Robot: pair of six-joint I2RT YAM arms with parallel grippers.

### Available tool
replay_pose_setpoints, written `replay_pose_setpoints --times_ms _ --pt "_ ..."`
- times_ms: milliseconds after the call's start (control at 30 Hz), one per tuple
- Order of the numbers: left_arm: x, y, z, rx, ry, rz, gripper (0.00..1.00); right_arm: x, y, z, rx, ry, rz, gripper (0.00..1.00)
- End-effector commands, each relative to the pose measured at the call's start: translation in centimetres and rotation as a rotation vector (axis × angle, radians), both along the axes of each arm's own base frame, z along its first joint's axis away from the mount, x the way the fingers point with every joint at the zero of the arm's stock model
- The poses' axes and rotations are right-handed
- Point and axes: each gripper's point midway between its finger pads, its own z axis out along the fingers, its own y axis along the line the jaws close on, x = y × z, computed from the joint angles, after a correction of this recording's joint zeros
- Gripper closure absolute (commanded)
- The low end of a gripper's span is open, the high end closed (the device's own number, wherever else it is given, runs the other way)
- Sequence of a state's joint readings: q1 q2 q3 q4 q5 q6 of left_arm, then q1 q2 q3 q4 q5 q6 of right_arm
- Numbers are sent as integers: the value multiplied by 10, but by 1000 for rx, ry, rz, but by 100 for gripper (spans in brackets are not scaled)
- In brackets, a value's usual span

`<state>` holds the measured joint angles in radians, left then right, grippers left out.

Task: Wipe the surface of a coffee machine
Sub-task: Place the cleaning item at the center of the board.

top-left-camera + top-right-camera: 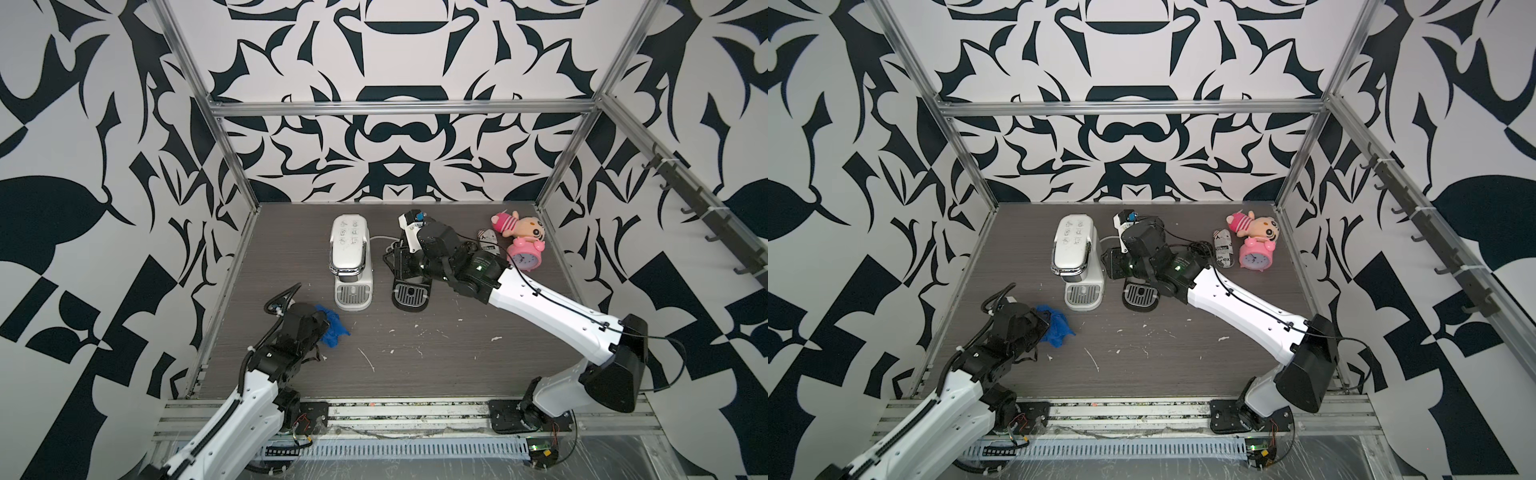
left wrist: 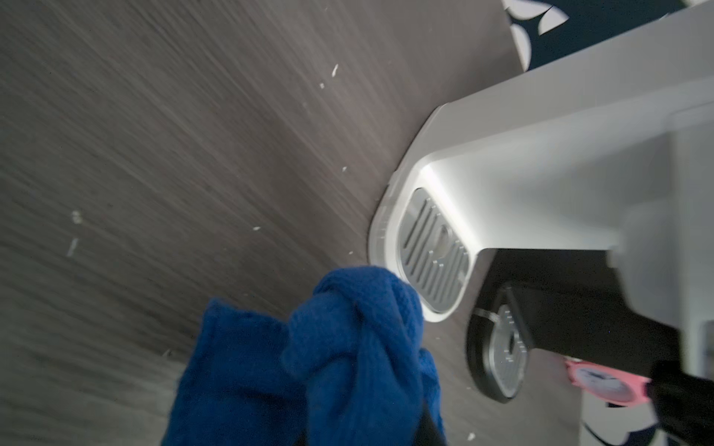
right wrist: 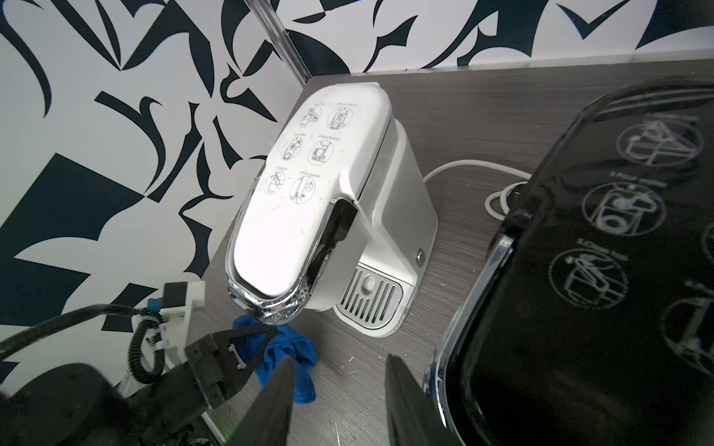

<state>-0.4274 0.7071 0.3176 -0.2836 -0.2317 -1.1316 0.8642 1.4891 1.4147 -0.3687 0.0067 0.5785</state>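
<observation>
Fabric fills the left fingers (image 3: 253, 330), clamped on a bunched blue cloth (image 1: 332, 326) just near-left of the white coffee machine (image 1: 351, 257) on the table (image 1: 415, 353). The right fingers (image 3: 278, 397) stand apart and empty beside the black coffee machine (image 1: 409, 295), which is mostly hidden under the right arm (image 1: 548, 307) in both top views.

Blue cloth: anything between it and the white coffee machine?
Nothing visible. The blue cloth, held in the left gripper, is just off the drip tray of the white coffee machine, only table between. The black coffee machine stands aside.
</observation>
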Motion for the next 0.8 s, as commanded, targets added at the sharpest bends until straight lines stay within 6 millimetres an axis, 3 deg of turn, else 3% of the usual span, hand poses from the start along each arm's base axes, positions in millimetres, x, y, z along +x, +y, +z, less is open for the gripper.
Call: replay_pose_setpoints --times_ms 0,67,133,433,533,633,767 --pt "7 0 14 91 4 -65 59 -1 -1 32 62 -49 5 57" --pt "8 6 21 157 31 -75 27 -2 -4 33 58 -53 -3 57" --pt "5 17 27 217 59 -50 2 -3 -8 34 61 -60 -11 57" --pt "-14 27 18 76 214 -47 0 -1 -8 30 37 -61 -10 55" --pt "-20 44 47 135 141 -14 1 -2 -8 31 33 -62 -7 55" --pt "-12 66 95 263 -7 16 1 -3 -18 48 16 -93 -16 55" --pt "23 92 146 411 -132 46 1 6 -68 94 -37 -199 -132 54"
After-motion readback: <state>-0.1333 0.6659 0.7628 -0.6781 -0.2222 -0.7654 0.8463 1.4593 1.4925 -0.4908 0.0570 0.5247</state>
